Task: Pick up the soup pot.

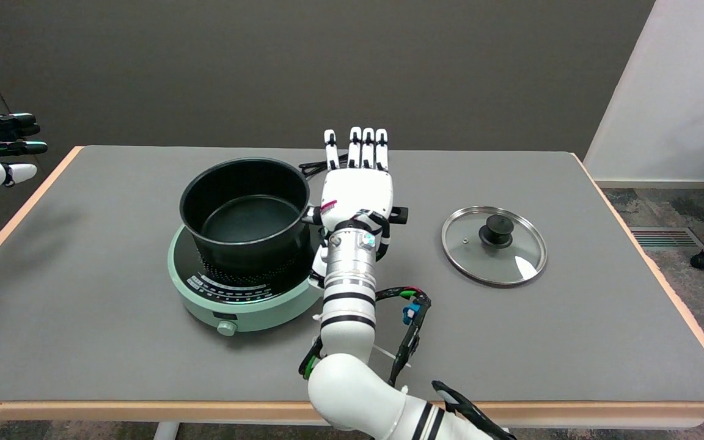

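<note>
Reaching over the pot's side handle (401, 214), the right hand (357, 192) lies flat, back uppermost, its fingers (355, 146) straight, held side by side and gripping nothing. The soup pot (245, 211), black and uncovered, sits upright on the pale green induction cooker (242, 293) at the table's (113, 342) left-centre. The handle runs rightward from the pot's wall, passes beneath the palm, and its black tip shows just beyond the hand's right edge. Whether the palm touches the handle cannot be told from this view. A glass lid (494, 244) with a black knob lies well apart to the right; a black cord (315, 166) trails behind the pot.

Judged step: lowering the open hand over the handle. To do it well, the hand should settle until the handle seats across the palm, then curl the fingers fully around it, close to the pot wall, so the pot's weight does not twist it. The lift should go straight up, keeping the rim level and clearing the cooker without dragging.
</note>
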